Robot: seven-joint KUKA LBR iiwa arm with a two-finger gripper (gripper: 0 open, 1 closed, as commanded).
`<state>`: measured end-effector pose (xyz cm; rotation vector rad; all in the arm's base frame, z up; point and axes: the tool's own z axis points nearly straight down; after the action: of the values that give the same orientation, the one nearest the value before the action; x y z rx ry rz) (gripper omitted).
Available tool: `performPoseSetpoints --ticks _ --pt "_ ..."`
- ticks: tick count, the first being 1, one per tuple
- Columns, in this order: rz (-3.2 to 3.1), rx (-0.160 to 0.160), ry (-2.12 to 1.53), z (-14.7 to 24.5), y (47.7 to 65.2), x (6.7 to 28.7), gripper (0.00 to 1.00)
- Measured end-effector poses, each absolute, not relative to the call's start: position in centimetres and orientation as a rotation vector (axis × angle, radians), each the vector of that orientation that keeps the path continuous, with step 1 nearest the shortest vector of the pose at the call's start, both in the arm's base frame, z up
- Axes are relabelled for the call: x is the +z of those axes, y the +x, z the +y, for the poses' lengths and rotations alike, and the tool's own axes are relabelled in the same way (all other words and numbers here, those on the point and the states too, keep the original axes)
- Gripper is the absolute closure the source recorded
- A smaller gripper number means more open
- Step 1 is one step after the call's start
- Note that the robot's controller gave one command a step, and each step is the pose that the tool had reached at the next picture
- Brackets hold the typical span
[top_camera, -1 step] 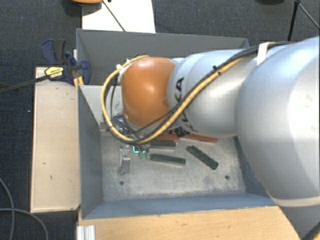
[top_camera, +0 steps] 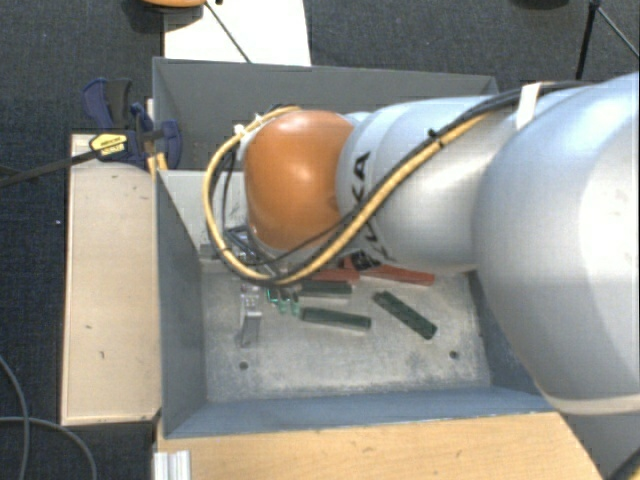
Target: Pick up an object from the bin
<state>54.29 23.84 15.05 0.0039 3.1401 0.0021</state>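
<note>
The silver arm (top_camera: 500, 198) and its orange cover (top_camera: 295, 173) loom nearest. Below them the hand (top_camera: 249, 323) sits low at the left of the bin (top_camera: 185, 368); spread or pressed together, one cannot tell. Just right of it a dark green bar (top_camera: 336, 318) lies flat, its long axis left to right. A second green bar (top_camera: 405, 315) slants beside a red bar (top_camera: 395, 274).

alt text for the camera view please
A large silver robot arm reaches from the right into a grey metal bin, its gripper low near the bin's left side. Beside it lie several dark green bars and a red strip, partly under the arm.
</note>
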Motion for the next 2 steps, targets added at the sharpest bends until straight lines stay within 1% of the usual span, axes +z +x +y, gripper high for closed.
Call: performPoseSetpoints --ticks 1,2 --pt "3.138 0.003 -0.074 18.7 54.4 13.2 0.00" --pt "3.143 -0.002 -0.081 16.5 54.5 12.7 0.00"
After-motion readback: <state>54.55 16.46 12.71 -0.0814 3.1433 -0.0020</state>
